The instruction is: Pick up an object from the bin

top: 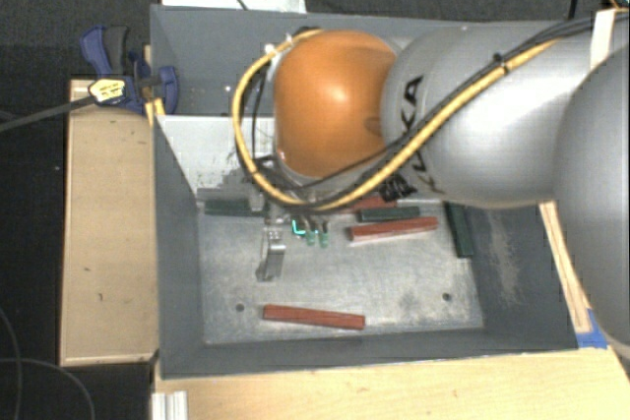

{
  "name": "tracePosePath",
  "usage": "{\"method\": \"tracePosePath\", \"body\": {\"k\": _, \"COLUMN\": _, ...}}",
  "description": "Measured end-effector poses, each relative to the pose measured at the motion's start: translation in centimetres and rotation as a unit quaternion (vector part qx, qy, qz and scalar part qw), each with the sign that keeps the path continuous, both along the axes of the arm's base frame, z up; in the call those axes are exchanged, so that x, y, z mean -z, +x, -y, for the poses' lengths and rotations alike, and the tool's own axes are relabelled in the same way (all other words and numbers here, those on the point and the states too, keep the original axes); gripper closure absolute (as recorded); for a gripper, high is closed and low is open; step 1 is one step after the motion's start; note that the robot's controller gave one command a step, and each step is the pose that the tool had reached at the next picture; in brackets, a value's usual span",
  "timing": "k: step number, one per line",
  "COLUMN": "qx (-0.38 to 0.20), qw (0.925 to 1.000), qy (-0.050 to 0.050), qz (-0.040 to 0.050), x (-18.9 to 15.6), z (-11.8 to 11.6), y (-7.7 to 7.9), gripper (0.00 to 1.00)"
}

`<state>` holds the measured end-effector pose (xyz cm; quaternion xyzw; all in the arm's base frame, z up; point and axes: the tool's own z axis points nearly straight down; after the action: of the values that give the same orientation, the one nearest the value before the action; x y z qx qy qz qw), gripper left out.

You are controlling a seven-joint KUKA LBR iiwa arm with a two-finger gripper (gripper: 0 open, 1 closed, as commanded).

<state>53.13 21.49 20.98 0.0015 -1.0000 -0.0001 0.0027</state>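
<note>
Near bar: a red-brown bar [313,317] lies flat, nearer the camera than the tool [270,257], apart from it.
Tool: hangs low over bare bin [177,241] floor; whether apart or together cannot be told.
Far bar: a second red bar [391,229] lies beside the tool, armward.
Risk: closing here probably grasps nothing, since no bar seems to lie beneath it.

My gripper [271,259] hangs over the floor of the grey bin [177,241], left of middle. 2 red-brown bars lie near: 1 [313,317] by the front wall, 1 [391,229] toward the view's right, near a dark green bar [461,231].
</note>
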Motion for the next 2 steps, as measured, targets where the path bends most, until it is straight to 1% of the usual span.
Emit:
{"method": "tracePosePath", "body": {"k": 1, "qx": -0.047, "qw": 0.9989, "qy": -0.001, "qz": -0.0008, "x": 14.40, "z": 3.83, "y": -4.03, "gripper": 0.00}}
{"method": "tracePosePath", "body": {"k": 2, "qx": -0.043, "qw": 0.9991, "qy": 0.001, "qz": 0.0032, "x": 13.96, "z": 3.69, "y": -3.78, "gripper": 1.00}}
